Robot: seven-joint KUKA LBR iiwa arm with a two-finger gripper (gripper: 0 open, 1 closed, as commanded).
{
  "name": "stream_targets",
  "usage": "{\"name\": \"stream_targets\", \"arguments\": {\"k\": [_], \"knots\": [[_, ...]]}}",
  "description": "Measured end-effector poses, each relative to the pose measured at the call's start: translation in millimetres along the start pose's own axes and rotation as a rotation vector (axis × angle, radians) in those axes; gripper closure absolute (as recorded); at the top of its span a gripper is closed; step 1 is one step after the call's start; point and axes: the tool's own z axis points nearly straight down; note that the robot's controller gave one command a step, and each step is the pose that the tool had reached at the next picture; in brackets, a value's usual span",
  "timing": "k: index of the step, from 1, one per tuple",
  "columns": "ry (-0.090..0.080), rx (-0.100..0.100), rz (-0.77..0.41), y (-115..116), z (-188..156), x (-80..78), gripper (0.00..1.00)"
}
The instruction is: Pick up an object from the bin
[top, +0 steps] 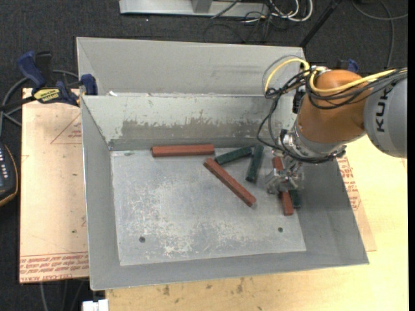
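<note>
My gripper [283, 181] hangs low at the right side of the bin, under the orange wrist cover. Its fingers stand over a short red-brown stick [286, 203] that lies along the right wall, with a dark green piece [296, 199] beside it. Just to the left of the gripper lies a dark green stick [253, 165], pointing up and down. Whether anything is between the fingers is hidden by the wrist.
A long red-brown stick [229, 182] lies slanted in the bin's middle. Another red-brown stick [183, 150] rests along the back wall, with a dark green stick [234, 155] to its right. The left and front floor holds nothing but scratches.
</note>
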Motion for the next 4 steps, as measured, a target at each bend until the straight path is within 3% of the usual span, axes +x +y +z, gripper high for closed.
{"name": "stream_targets", "arguments": {"k": [1,2,3,4], "knots": [[-0.005,0.001,0.0,0,0,-2.4,0.0],[0.001,0.001,0.002,0,0,1.8,1.0],[0.002,0.007,-0.112,-24,-120,3.6,1.0],[0.002,0.006,-0.118,-28,-185,3.2,1.0]]}}
